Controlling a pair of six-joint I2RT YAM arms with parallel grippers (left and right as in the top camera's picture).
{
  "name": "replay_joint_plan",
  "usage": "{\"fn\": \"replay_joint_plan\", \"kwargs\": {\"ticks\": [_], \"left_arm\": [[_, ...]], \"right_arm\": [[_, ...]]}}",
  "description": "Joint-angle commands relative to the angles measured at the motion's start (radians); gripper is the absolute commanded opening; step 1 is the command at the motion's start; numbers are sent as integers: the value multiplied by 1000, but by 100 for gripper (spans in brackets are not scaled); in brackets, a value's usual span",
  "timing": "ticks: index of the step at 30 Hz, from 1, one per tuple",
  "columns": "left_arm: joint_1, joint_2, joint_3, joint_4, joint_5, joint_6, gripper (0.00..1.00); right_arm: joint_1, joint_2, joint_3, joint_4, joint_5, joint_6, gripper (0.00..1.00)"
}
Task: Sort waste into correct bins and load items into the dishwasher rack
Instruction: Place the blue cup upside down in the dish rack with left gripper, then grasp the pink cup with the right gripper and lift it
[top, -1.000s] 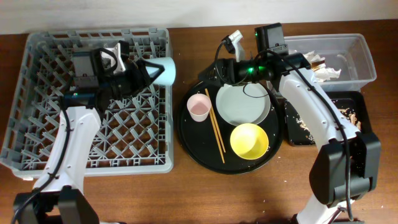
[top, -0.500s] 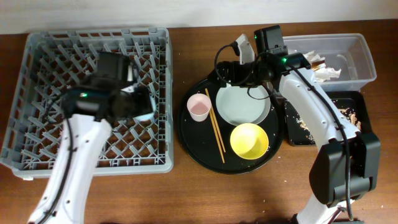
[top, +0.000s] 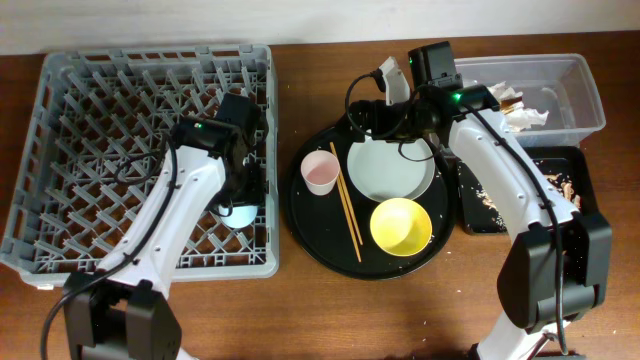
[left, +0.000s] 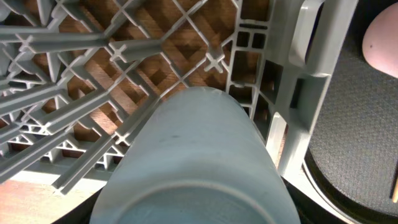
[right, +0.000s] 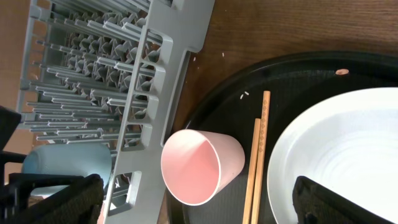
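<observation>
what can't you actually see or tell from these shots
Left gripper: partly open around the cup, but partly hidden; the small blue cup fills the left wrist view, and the left arm covers it overhead.
Cup's seat on the grey plastic dishwasher rack pegs: hidden under the cup.
Clear plastic rectangular tub: part covered by the right arm overhead.
Yellow bowl: outside the right wrist view.

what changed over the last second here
The left tool swung the blue cup from over the dishwasher rack's right rim down into its right side, apparently still gripping it. The right tool barely shifted. Pink cup, chopsticks, plate and yellow bowl stayed on the round tray.
</observation>
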Motion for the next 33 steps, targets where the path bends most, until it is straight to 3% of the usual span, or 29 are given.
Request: {"fn": "replay_joint_plan", "kwargs": {"ticks": [1, 2, 7, 9, 10, 14, 19, 26, 28, 29, 33], "left_arm": [[0, 55, 6, 18, -18, -24, 51], [0, 68, 6, 22, -18, -24, 51], [0, 114, 6, 36, -19, -24, 86], [0, 114, 7, 55, -19, -24, 86], [1, 114, 14, 63, -19, -24, 94], [5, 107, 153, 27, -18, -24, 95], [5, 107, 360, 52, 8, -24, 96], [5, 108, 377, 123, 22, -24, 96], [5, 109, 377, 123, 8, -24, 96], [5, 109, 377, 123, -8, -24, 96], [5, 109, 377, 124, -8, -25, 95]], "right_arm": [[6, 2, 6, -3, 12, -10, 96], [6, 2, 6, -4, 12, -10, 96], [6, 3, 6, -9, 12, -10, 95], [7, 3, 2, -11, 12, -10, 93], [7, 3, -8, -11, 12, -10, 91], [13, 4, -33, -11, 13, -9, 75], [73, 37, -34, 17, 169, 43, 73], [170, 159, -34, 21, 330, 129, 63], [171, 183, -34, 19, 329, 133, 51], [169, 188, -34, 19, 326, 148, 36], [169, 186, -29, 18, 311, 148, 4]]}}
